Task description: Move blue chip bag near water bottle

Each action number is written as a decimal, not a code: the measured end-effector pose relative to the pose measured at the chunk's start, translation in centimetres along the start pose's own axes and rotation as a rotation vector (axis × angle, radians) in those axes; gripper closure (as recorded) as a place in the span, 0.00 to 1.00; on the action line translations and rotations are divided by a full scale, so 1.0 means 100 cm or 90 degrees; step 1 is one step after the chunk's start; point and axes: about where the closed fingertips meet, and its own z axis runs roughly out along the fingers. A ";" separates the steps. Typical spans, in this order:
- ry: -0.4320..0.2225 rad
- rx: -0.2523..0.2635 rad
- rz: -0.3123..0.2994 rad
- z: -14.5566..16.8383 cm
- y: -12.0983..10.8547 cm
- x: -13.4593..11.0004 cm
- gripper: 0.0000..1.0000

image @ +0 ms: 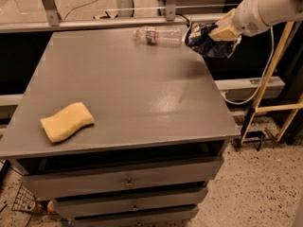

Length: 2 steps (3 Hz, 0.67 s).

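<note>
Blue chip bag (201,40) is hanging just right of the water bottle (158,33), not touching it. My hand (223,32) is gripping the bag there, above the tabletop (132,89). Sponge (66,122) is lying well apart from the bottle.

The white arm (272,6) reaches in from the far right edge of the scene, its forearm sloping down toward the left. At its end the tan gripper (221,32) hangs at far right, fingers clamped on the blue chip bag (202,38).
</note>
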 end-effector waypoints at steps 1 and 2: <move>-0.011 -0.019 -0.010 0.029 -0.004 -0.004 1.00; -0.024 -0.043 -0.019 0.054 -0.004 -0.011 1.00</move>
